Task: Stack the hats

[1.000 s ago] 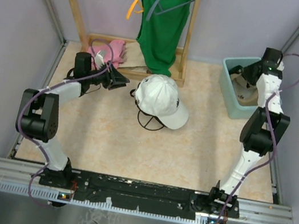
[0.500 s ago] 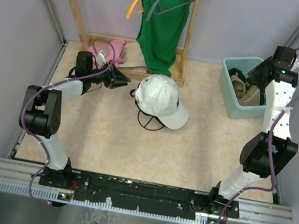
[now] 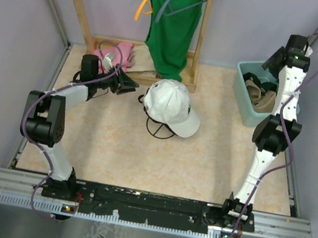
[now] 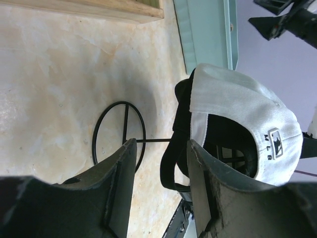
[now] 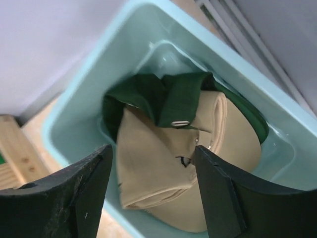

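— Teal bin (image 5: pixel 64 119), far right: the tan cap (image 5: pixel 163 173) lies crumpled inside, straight below the right gripper (image 5: pixel 153 153), whose jaws stand open and empty.
— Its long axis?
— Can't tell.
— The white cap (image 4: pixel 237 109)?
— On the wire stand (image 4: pixel 119 134), just ahead of the left gripper (image 4: pixel 161 148), half-open, holding nothing.

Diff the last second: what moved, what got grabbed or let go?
The right gripper rose out of the teal plastic bin toward the back wall, and its jaws went from shut to open. It holds nothing now; the tan fabric cap lies in the bin below it. Whether it had gripped that cap I cannot tell. Unchanged: the left gripper, open beside the white baseball cap.
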{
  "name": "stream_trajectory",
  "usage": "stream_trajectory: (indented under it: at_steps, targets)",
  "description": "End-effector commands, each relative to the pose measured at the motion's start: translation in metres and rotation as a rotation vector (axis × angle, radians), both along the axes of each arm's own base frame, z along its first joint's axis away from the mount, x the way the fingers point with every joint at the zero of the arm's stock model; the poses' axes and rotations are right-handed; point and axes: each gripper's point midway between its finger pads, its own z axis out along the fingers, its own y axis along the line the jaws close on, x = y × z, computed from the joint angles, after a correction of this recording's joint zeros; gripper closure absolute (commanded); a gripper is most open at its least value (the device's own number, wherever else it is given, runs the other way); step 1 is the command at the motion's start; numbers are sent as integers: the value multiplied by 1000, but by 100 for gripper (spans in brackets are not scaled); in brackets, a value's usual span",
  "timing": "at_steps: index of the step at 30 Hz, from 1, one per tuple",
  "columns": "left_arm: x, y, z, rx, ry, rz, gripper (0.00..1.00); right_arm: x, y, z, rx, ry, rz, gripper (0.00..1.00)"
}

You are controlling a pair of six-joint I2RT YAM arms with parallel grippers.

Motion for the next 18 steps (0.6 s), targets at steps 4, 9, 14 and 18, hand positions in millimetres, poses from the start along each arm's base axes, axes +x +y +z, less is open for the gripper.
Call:
stream_trajectory:
  at_steps: [4,9,14,18]
  targets:
    - [7,8,10,73,-50,15,47,-16,-12,-56,35,143,-9,32]
    - [5,9,4,74,-32,16,47,-12,-21,-65,7,133,-31,32]
    - [4,9,1,78,-26,19,47,1,-25,-83,19,110,-51,32]
    - [3,10,0,83,-21,25,47,13,-28,-98,27,86,-64,32]
